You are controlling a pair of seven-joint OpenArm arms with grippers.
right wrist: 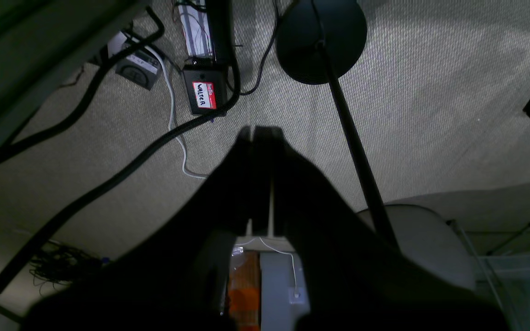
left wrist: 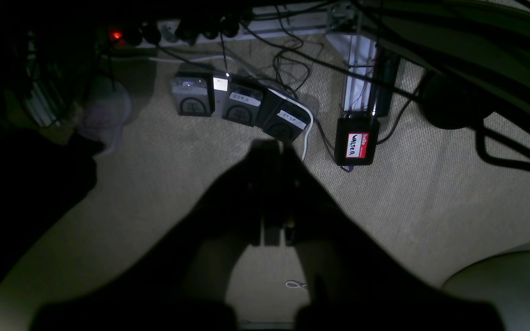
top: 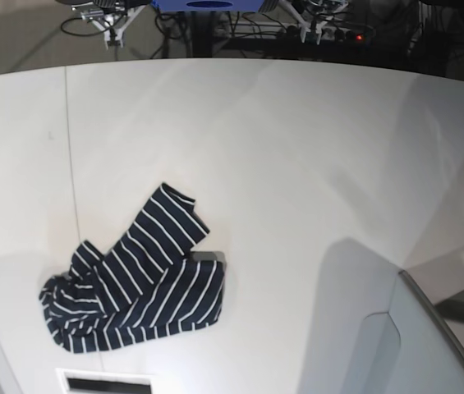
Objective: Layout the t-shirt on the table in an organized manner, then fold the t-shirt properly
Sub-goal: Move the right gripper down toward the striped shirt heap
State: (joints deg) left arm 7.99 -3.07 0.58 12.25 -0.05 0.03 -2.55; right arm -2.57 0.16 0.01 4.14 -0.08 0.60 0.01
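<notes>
Both grippers hang below table level, pointed at the floor: the left gripper (left wrist: 274, 151) shows as a dark silhouette with its fingers pressed together, clenched on nothing, and the right gripper (right wrist: 260, 133) looks the same, fingers closed with only a thin slit of light between them.

Beneath them lies a woven beige carpet (left wrist: 430, 207) with a coarse, ribbed texture. Black cables (right wrist: 108, 184) snake across it, a white cord curves among them, and a row of grey foot pedals (left wrist: 237, 108) with handwritten labels sits near a small black box (left wrist: 356, 145) bearing a red-and-white name sticker. A round black lamp base (right wrist: 322, 39) with a slim pole stands on the carpet in the right wrist view. A power strip (left wrist: 154, 34) with a glowing red switch lies at the back.

In the base view, the table (top: 297, 148) is broad, smooth and white, with a curved far edge and a thin dark seam running down its left part. The t-shirt (top: 137, 283), soft navy fabric with thin white stripes, lies crumpled in a loose heap on the near left part of the table, one sleeve stretched out toward the table's middle. Both grippers appear at the top edge of that view, well apart from the shirt.
</notes>
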